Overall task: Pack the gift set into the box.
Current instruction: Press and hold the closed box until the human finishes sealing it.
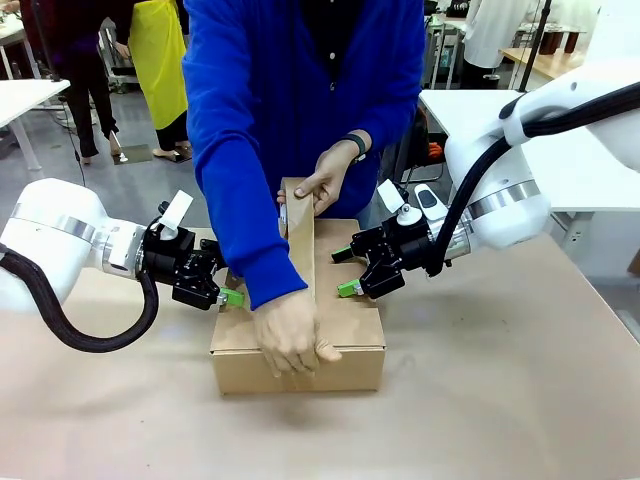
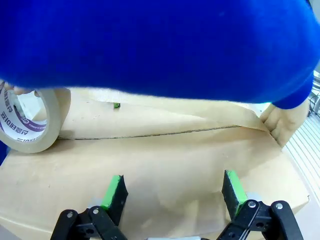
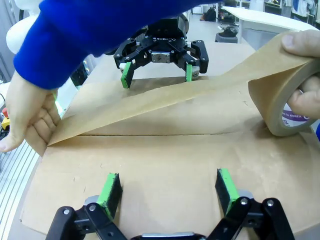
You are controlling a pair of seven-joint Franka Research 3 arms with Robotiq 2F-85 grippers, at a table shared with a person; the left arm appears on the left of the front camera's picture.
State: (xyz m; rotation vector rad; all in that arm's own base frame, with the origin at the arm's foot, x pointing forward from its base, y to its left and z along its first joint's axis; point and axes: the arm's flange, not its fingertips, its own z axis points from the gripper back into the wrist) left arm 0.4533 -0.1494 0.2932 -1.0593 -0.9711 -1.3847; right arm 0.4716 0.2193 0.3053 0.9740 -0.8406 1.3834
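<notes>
Brown corrugated cardboard, matte and faintly creased, makes up the box [image 1: 300, 340], which sits near the middle of the tan surface [image 1: 520, 400], a little toward its far edge. Its top flaps are folded shut and meet in a thin dark seam along the lid. A strip of brown paper tape [image 3: 165, 97] stretches taut above that seam.

The left pincer [image 1: 228, 290] has its jaws spread wide, green pads resting on or just over the box's lid at its left edge, gripping nothing. The right pincer [image 1: 345, 272] is likewise wide open over the box's right edge, pads at the lid, holding nothing. In the right wrist view the two green pads [image 3: 111, 187] stand well apart above bare cardboard, with the other pincer facing them from across the lid.

A person in a blue sleeve [image 1: 250, 150] leans over from the far edge. One hand [image 1: 290, 340] presses the tape end down over the box's near edge; the other hand [image 1: 325, 178] holds the tape roll [image 3: 287, 102] up at the far side. The roll has a white printed core.
</notes>
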